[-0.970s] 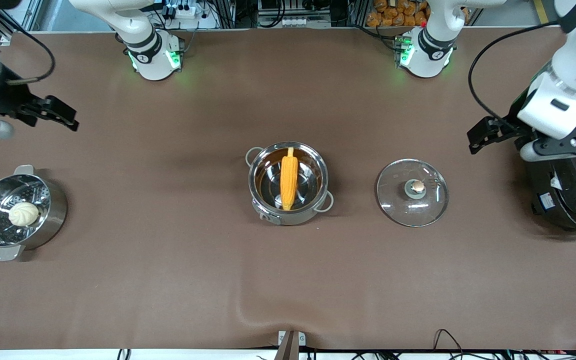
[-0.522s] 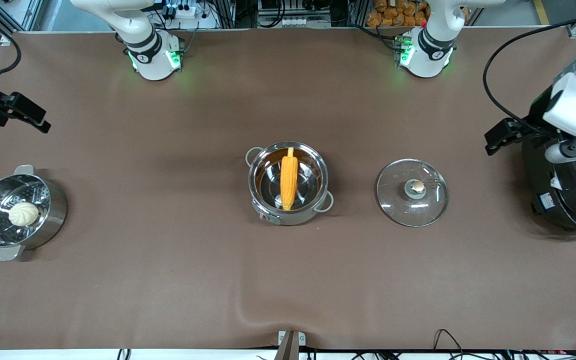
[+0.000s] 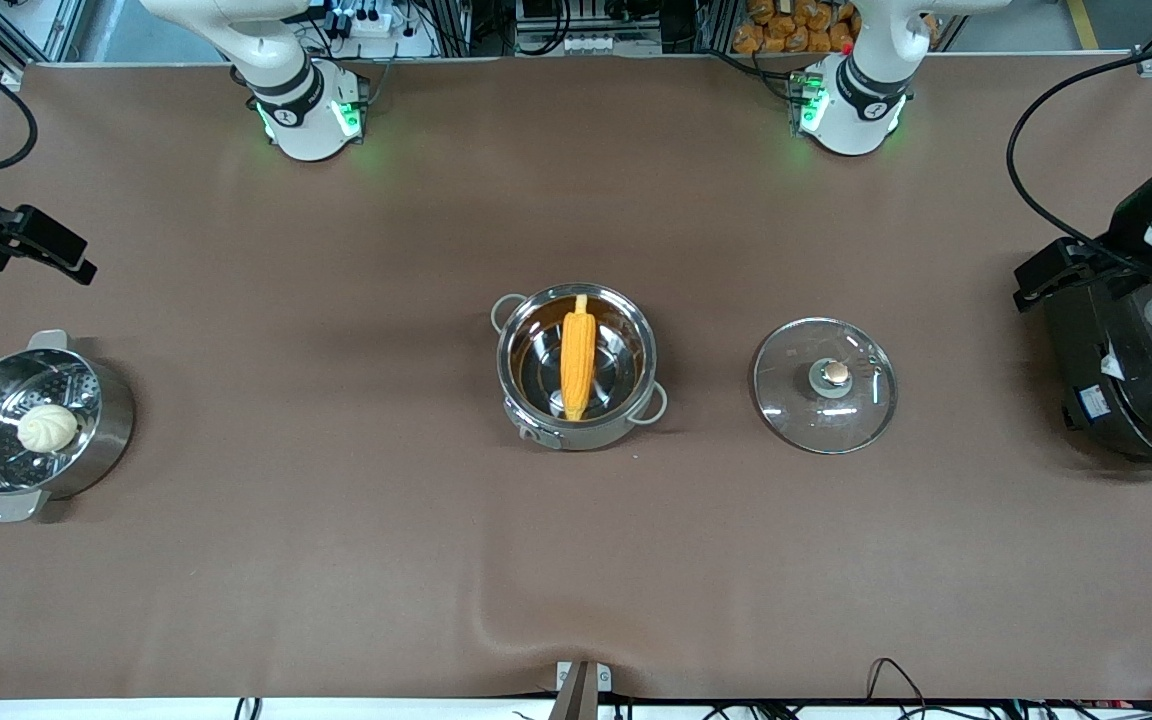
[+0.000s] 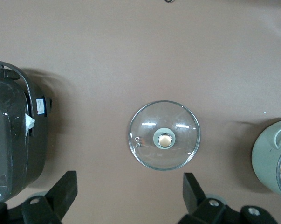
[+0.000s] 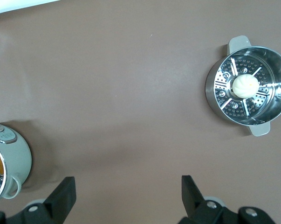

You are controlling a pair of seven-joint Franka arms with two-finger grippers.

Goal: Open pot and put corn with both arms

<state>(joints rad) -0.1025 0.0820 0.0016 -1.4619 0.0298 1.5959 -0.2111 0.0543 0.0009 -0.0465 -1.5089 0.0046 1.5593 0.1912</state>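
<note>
corn, a yellow-orange tapered cob (image 3: 577, 363), lies inside the shiny steel pot with thin wire loop handles (image 3: 542, 424) at the middle of the brown table (image 3: 336, 560). the cob runs lengthwise across the pot's mouth, one pointed end leaning on the rim toward the robots' bases, the other end down near the wall closest to the front camera. the pot is open. its round glass lid with a copper-coloured knob (image 3: 824, 384) lies flat on the table beside the pot, toward the left arm's end, well apart from it and knob up; the left wrist view shows the same lid (image 4: 164, 135) directly below its camera.

the black two-finger left gripper (image 4: 130, 198) hangs in the air over the table between the lid and the large black cooker (image 3: 1126, 375), its jaws spread wide and holding nothing. the cooker stands at the left arm's end of the table.

the black two-finger right gripper (image 5: 128, 198) hangs over the table at the right arm's end, jaws likewise spread wide and empty. close by, nearer to the front camera, stands a steel steamer pot with flat tab handles and a perforated insert (image 3: 106, 425), and a pale round bun (image 3: 46, 428) rests on that insert.
</note>
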